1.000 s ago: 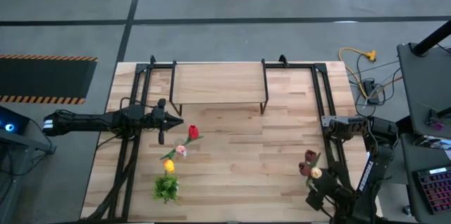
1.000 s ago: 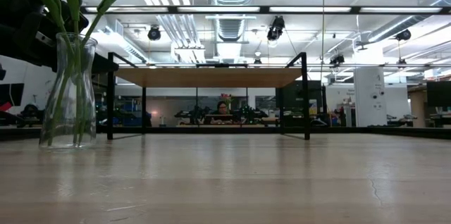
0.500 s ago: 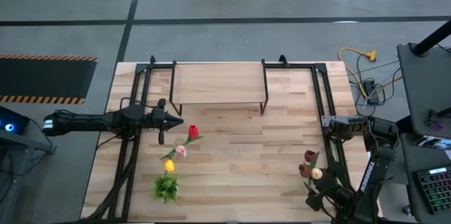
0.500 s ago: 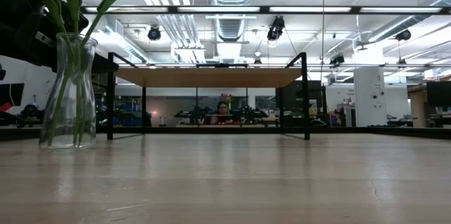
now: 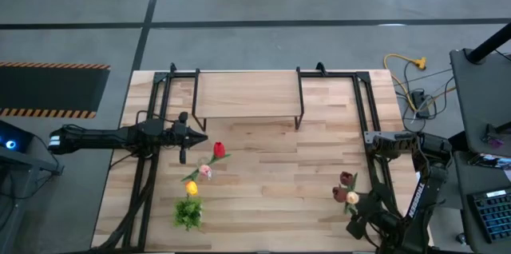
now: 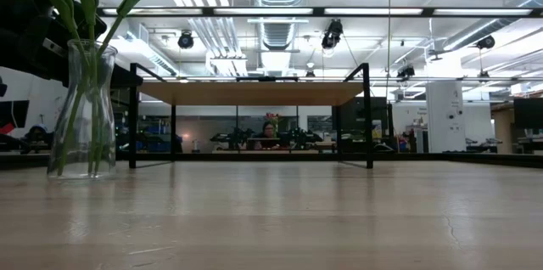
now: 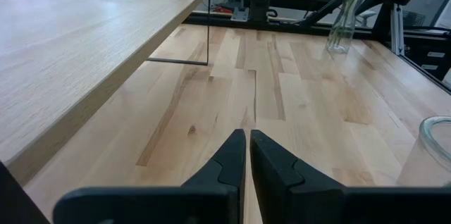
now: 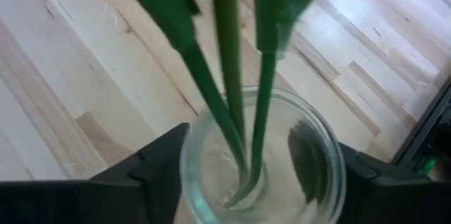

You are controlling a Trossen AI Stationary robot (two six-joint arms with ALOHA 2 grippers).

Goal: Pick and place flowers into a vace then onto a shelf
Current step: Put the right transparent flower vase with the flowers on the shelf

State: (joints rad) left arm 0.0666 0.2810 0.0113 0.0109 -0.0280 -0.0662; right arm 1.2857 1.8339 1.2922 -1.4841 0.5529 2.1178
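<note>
A clear glass vase (image 8: 331, 146) with maroon and cream tulips (image 5: 346, 188) stands near the table's front right. Their green stems (image 8: 225, 76) run down into it. My right gripper (image 8: 264, 182) comes from above, one finger on each side of the vase's mouth. A second vase (image 6: 82, 109) with red, pink and yellow tulips (image 5: 219, 150) stands at the left. My left gripper (image 7: 246, 153) is shut and hovers beside the second vase, touching nothing. The shelf (image 5: 247, 94) stands at the far side. My right gripper has the vase's neck just under the rim (image 8: 184, 164) between its two fingers (image 8: 158, 175), one against each side of the glass. It comes from above, slanting down. The stems rise between the fingers. Whether the vase's foot is on the table is hidden.
Black frame rails (image 5: 156, 166) run along both sides of the table. A bushy green tuft (image 5: 188, 212) shows near the left vase. Bare wood (image 5: 279, 174) lies between the two vases and in front of the shelf.
The tulip heads in the right-hand vase have swung a little toward the table's left. The left arm and the left vase have kept still.
</note>
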